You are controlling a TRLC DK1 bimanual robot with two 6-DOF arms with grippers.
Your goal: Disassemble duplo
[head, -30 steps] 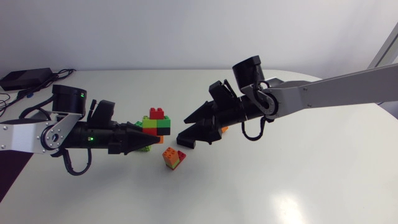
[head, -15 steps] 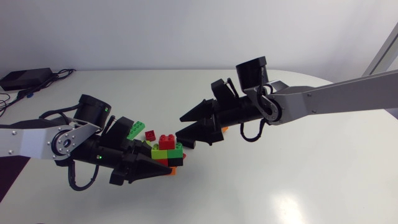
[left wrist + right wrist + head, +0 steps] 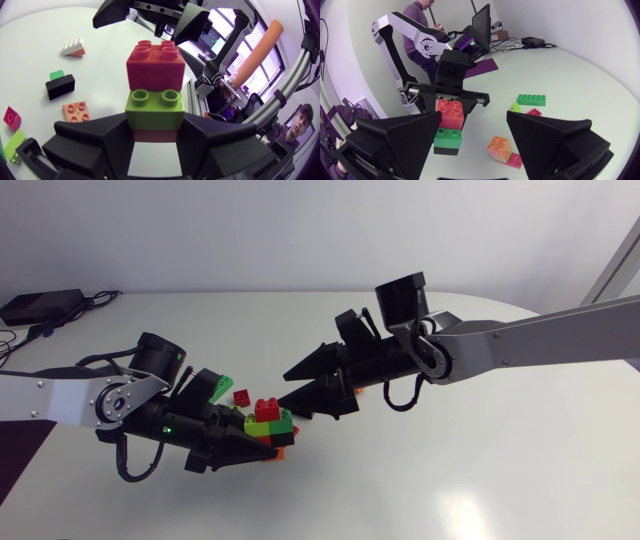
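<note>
A duplo stack (image 3: 270,423), with a red brick on top, then a green one and darker bricks below, is held off the table by my left gripper (image 3: 250,445), which is shut on its lower bricks. In the left wrist view the stack (image 3: 155,80) stands upright between the fingers of the left gripper (image 3: 155,147). My right gripper (image 3: 288,387) is open just beyond the stack's top and touches nothing. From the right wrist the stack (image 3: 449,125) appears ahead of the right gripper (image 3: 475,145), between its wide fingers, with the left gripper (image 3: 447,95) behind it.
Loose bricks lie on the white table (image 3: 450,470): a long green brick (image 3: 217,388), a small red brick (image 3: 242,396), an orange piece (image 3: 360,388) behind my right gripper, and an orange, lime and red cluster (image 3: 502,150) under the stack. A black-and-green brick (image 3: 60,85) lies apart.
My left arm has carried the stack away from the loose bricks, toward the table's front and slightly down, to just below the right gripper's tips. The right gripper has hardly moved.
</note>
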